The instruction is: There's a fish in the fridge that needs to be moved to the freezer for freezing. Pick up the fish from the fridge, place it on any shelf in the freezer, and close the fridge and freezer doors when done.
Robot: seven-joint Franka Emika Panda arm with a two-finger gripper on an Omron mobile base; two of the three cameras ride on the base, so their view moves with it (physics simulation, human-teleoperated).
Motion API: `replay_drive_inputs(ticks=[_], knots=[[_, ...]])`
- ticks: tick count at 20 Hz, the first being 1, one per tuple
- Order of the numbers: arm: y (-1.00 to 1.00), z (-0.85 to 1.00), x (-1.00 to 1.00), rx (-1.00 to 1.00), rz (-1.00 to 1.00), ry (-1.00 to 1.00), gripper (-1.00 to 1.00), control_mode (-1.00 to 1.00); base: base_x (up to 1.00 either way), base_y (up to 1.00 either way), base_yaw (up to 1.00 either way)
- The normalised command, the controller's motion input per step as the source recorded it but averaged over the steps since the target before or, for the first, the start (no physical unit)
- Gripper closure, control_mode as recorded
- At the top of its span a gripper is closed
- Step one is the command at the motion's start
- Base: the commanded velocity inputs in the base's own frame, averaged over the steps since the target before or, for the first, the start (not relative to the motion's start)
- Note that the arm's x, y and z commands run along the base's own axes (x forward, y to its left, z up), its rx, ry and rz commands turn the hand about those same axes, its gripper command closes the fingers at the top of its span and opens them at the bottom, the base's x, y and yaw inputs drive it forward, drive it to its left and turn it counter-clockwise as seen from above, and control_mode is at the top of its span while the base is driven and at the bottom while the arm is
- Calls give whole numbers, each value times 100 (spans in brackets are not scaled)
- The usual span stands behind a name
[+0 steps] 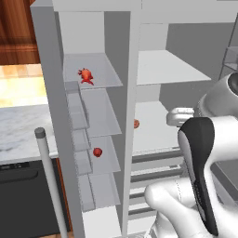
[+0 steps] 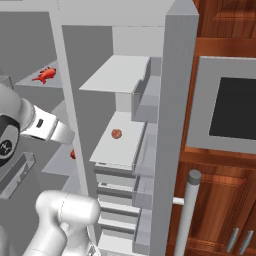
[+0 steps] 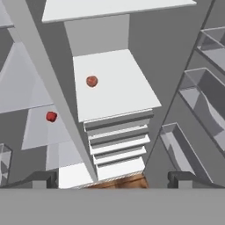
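Left base view, fish (image 1: pixel 86 75) on freezer (image 1: pixel 93 139) shelf

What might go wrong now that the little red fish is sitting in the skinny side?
1. The tall grey freezer door and the tall grey fridge door both stand open, and the white robot arm is between them. A swinging door might bump the arm.
2. The tiny spiky red fish lies loose on a pale freezer shelf. A hard slam might shake it off.
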Motion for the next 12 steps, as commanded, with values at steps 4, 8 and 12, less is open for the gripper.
replay_drive_inputs(ticks=[4,8,12], knots=[[0,-3,0,8,11,0,-100,-100,0,0,0],[0,-6,0,4,14,0,-100,-100,0,0,0],[3,-2,-1,0,4,0,-100,100,-7,5,3]])
